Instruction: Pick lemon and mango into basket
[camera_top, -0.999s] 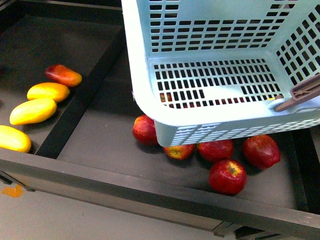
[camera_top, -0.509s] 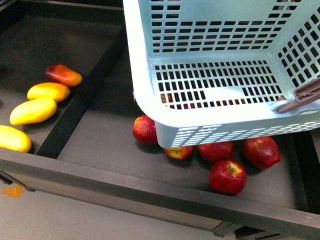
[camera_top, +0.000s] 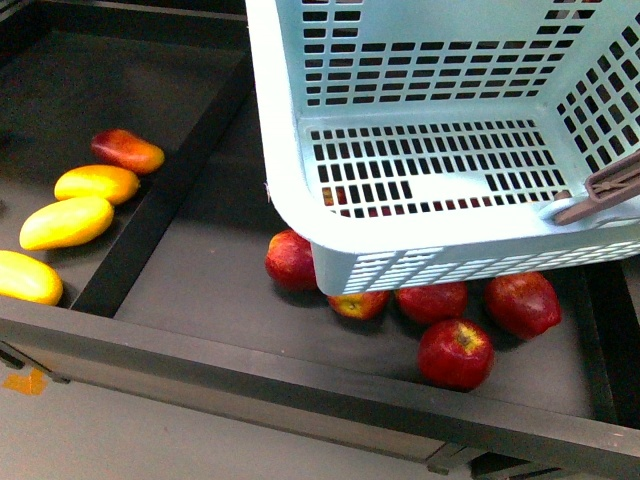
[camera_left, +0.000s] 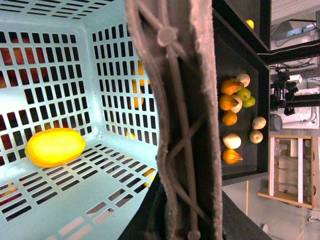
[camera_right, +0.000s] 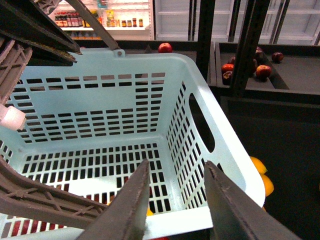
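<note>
The lemon (camera_left: 55, 146), or what looks like it through the lattice, lies on the floor of the basket (camera_top: 290, 200), which hangs tilted over the red apples (camera_top: 455, 352). That half of the task appears done. The mango (camera_top: 66, 222) lies among other yellow ones in the compartment to the left, well apart from the basket. The right gripper (camera_right: 175, 200) hovers above the basket with its fingers spread and empty. The left gripper (camera_left: 192, 222) sits hard against the brownish handle (camera_left: 185, 125), and is clamped there. Next, the free gripper probably has to clear the basket rim, cross the dark divider (camera_top: 160, 205) and close across the mango's narrow width.
</note>
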